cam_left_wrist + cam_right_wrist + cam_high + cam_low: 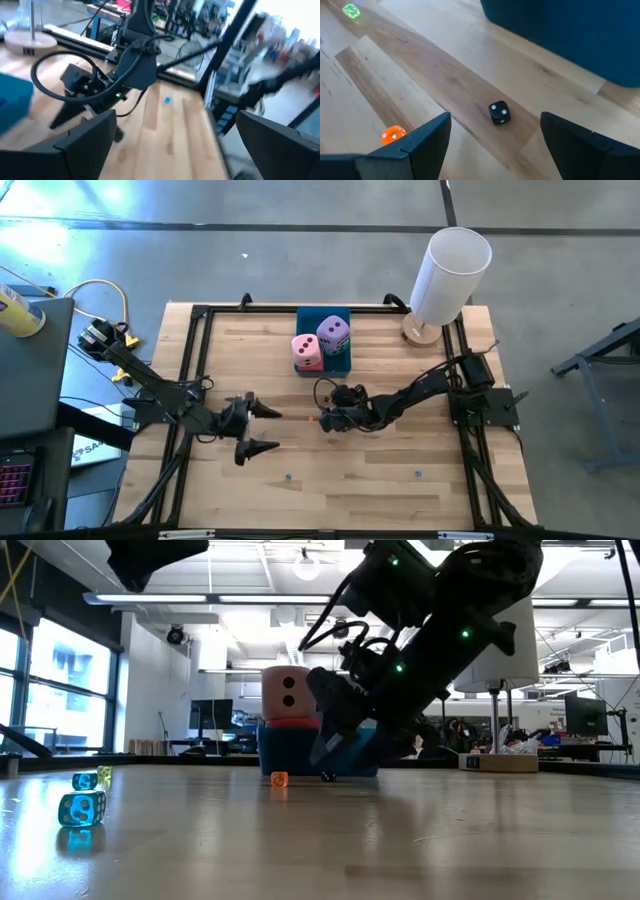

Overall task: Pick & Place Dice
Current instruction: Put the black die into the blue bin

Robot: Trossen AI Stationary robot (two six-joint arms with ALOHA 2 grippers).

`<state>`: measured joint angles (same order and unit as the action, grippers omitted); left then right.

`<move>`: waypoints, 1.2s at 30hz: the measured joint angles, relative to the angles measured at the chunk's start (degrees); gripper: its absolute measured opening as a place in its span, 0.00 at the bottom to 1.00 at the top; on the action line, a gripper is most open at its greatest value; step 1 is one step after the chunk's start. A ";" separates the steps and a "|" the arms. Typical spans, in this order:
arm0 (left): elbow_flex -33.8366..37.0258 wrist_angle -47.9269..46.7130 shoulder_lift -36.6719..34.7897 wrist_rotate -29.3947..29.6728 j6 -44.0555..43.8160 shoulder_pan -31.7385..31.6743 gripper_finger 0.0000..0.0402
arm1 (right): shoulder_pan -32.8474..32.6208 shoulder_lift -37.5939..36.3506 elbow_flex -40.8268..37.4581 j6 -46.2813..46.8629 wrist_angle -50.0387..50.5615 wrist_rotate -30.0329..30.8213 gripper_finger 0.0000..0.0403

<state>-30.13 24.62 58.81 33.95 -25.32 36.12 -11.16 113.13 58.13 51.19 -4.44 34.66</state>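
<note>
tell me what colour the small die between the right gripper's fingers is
Black with white pips: the small die on the table, clearest in the right wrist view.

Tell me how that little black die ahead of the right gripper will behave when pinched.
The black die looks hard and glossy, so probably slippery in the open right gripper. It is tiny beside the fingers, so likely very light and apt to tumble if pinched off-centre.

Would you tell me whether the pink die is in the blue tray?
In: the pink die sits inside the blue tray, beside the purple die.
</note>
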 joint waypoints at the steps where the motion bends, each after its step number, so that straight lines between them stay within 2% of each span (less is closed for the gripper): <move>1: 0.00 -0.55 0.00 -0.07 2.53 0.05 0.99 | 0.04 0.00 0.00 0.01 0.15 -0.01 0.74; 5: 0.00 -1.89 0.00 -3.12 8.34 0.44 0.99 | 0.17 0.01 0.00 0.01 0.65 0.09 0.74; 9: 0.00 -2.58 0.00 -6.13 9.46 0.44 0.99 | 0.50 -0.01 0.00 0.03 0.62 0.17 0.74; 19: 0.00 -5.62 0.02 -6.34 9.48 0.44 0.99 | 1.11 0.01 0.00 0.14 0.70 -0.28 0.74; 29: 0.00 -6.84 0.02 -6.31 9.50 0.44 0.99 | 1.51 4.92 0.12 -0.70 -4.64 1.85 0.74; 36: 0.00 -7.07 0.02 -6.31 9.50 0.42 0.99 | 1.75 5.34 0.17 -0.82 -4.68 1.83 0.72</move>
<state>-30.13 17.56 58.83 27.64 -15.81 36.53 -9.41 118.48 58.30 50.37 -9.12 36.49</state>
